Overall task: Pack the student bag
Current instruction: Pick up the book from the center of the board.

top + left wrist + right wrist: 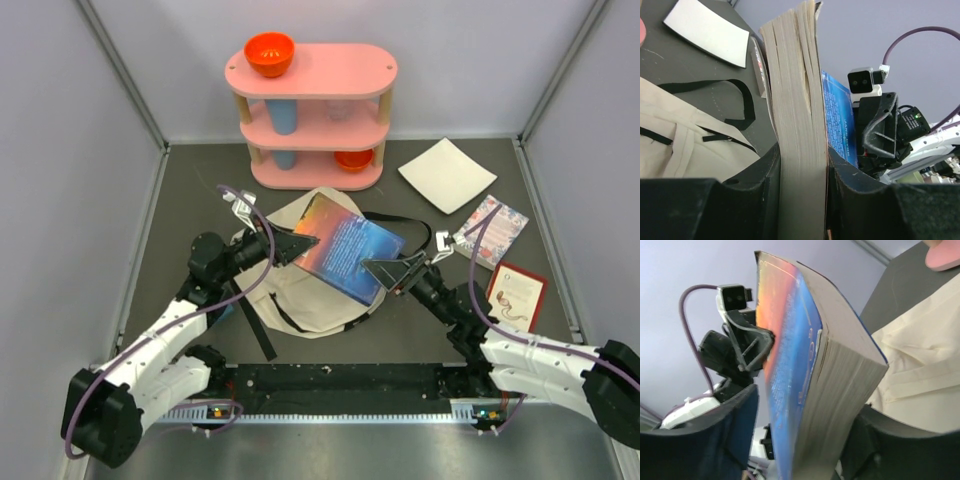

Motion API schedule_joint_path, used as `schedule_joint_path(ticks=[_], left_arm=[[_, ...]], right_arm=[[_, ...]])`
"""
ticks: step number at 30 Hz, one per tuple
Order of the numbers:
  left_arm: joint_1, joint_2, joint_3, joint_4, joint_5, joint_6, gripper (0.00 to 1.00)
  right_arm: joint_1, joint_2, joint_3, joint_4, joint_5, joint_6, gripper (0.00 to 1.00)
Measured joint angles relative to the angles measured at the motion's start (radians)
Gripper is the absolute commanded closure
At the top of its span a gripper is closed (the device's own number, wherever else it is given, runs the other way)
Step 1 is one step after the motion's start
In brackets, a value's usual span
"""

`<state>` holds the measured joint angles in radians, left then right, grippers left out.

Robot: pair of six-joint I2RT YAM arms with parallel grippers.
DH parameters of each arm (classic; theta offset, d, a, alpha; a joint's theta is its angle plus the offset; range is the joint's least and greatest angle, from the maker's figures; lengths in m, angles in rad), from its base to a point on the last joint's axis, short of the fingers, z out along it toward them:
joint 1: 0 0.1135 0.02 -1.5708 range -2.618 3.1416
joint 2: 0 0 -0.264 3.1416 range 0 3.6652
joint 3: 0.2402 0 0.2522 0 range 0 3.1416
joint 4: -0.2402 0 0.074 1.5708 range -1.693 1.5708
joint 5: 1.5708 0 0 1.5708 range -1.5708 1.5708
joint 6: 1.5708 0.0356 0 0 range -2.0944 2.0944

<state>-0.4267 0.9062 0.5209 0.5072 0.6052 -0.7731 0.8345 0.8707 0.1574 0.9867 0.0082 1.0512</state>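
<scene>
Remote desk here: my left pincer (802,172) is clamped tight on the book (350,250), both fingers (757,185) pressed flat against its two faces, page edges facing that wrist cam; my right pincer (805,445) sits around the opposite end of the same book but loose, with a sliver of daylight between one finger (725,435) and the blue cover, so I'd call it slack, not gripping; the book is held up tilted between the two pincers; the bag (300,310) lies flat on the table (180,200) right under them, cream with black straps; well beyond both pincers stands a pink shelf (330,72) with an orange bowl (269,53) on top; a white sheet (447,174) and two cards (497,228) lie out past the right pincer.
</scene>
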Motion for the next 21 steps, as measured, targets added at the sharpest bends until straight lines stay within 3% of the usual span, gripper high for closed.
schedule_joint_path(ticks=[5, 11, 14, 18, 21], left_arm=[[-0.002, 0.032, -0.079, 0.154, 0.010, -0.091, 1.00], [-0.004, 0.120, -0.115, 0.335, 0.046, -0.193, 1.00], [-0.004, 0.136, -0.140, 0.415, 0.056, -0.230, 1.00], [-0.006, 0.147, -0.143, 0.458, 0.088, -0.251, 1.00], [0.001, 0.148, -0.152, 0.456, 0.088, -0.246, 1.00]], right_arm=[[0.000, -0.002, -0.020, 0.061, 0.026, 0.029, 0.26], [0.000, 0.004, -0.059, 0.124, 0.072, 0.070, 0.25], [0.000, 0.047, -0.060, 0.176, 0.077, 0.089, 0.37], [0.000, 0.145, -0.058, 0.223, 0.071, 0.117, 0.71], [-0.002, 0.208, -0.058, 0.259, 0.058, 0.146, 0.88]])
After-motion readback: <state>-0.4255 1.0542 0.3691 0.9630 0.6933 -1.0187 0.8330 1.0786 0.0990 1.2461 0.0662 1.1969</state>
